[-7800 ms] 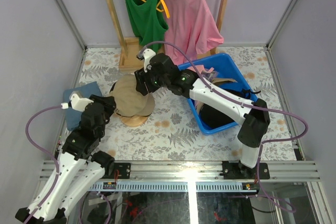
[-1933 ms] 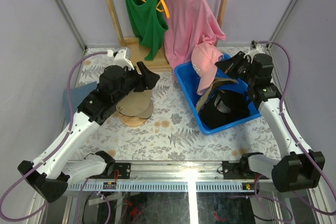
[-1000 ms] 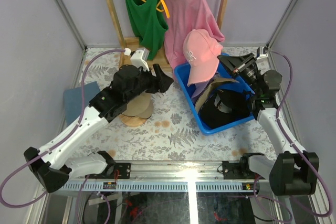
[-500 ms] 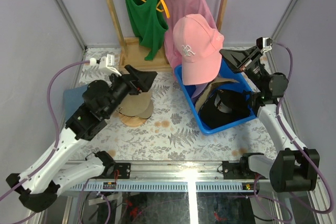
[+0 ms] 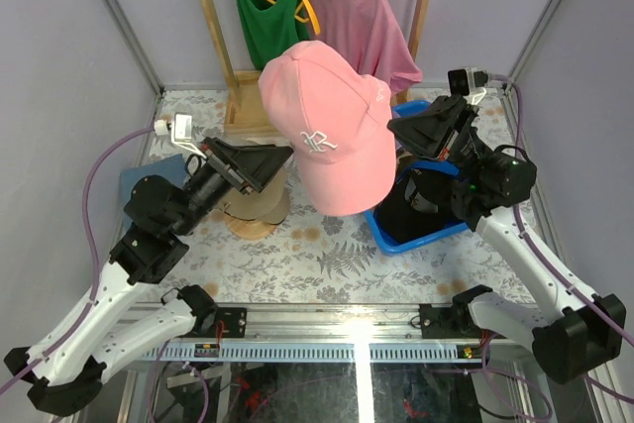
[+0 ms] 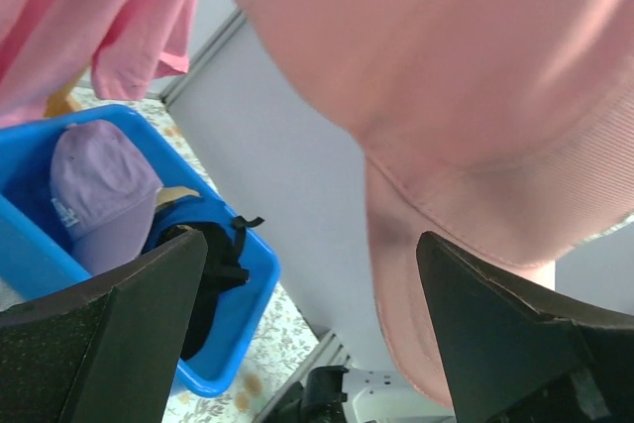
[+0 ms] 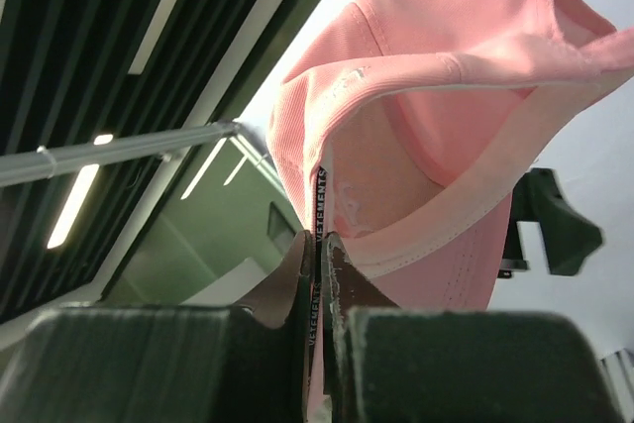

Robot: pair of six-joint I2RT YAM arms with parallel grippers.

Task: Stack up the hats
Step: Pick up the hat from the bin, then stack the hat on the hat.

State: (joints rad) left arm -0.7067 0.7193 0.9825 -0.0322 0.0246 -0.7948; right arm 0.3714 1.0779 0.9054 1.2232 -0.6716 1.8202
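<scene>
Table [image 5: 337, 245] is bearing the tan cap [image 5: 265, 201] at nine o'clock; right gripper [image 5: 395, 130] is pinching the pink cap [image 5: 332, 136] aloft, left gripper [image 5: 274, 169] gaping empty.

from above i get bright, even light. the bench [image 5: 337, 245] shows only soft, short shadows, and the metal rail [image 5: 357, 322] at its near edge glares white. the left wrist view is soft: the pink cap [image 6: 456, 96] sits too close and blurs, and the fingers [image 6: 109, 344] of the left gripper [image 6: 312, 237] go near black. the right wrist view looks up at ceiling lamps [image 7: 74, 207], which glare white against a dark ceiling, and the right gripper [image 7: 319, 243] is dark and unfocused.
</scene>
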